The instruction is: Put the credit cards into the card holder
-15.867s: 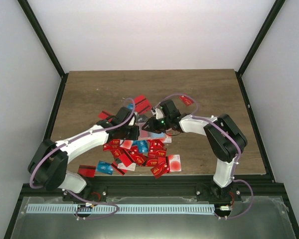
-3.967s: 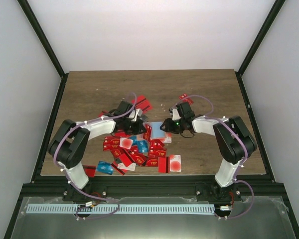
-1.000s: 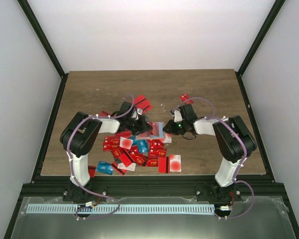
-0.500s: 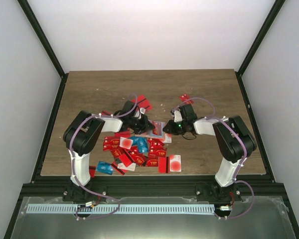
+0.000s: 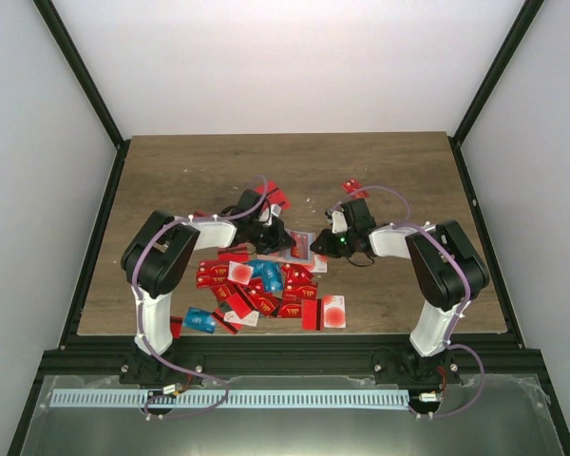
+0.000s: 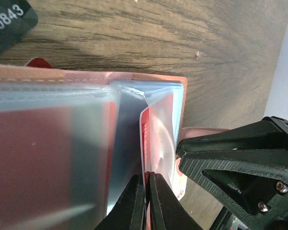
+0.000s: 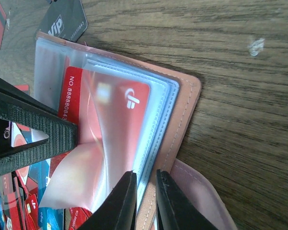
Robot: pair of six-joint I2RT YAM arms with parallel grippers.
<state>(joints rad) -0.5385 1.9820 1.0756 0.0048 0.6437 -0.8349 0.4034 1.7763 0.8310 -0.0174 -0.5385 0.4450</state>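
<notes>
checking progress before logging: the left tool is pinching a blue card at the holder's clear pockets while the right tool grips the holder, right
Not blue: the left wrist view shows the left tool pinching a red card at the clear pockets; the right tool does grip the card holder.

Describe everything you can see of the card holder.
The card holder is a tan, leather-looking cover with a stitched edge and a rounded corner. It lies open on the wooden table. Inside is a stack of clear plastic sleeves, one of them bulging open. A red card sits partly inside a sleeve, and the left gripper pinches its outer end. The right gripper is clamped on the sleeves' edge.
</notes>
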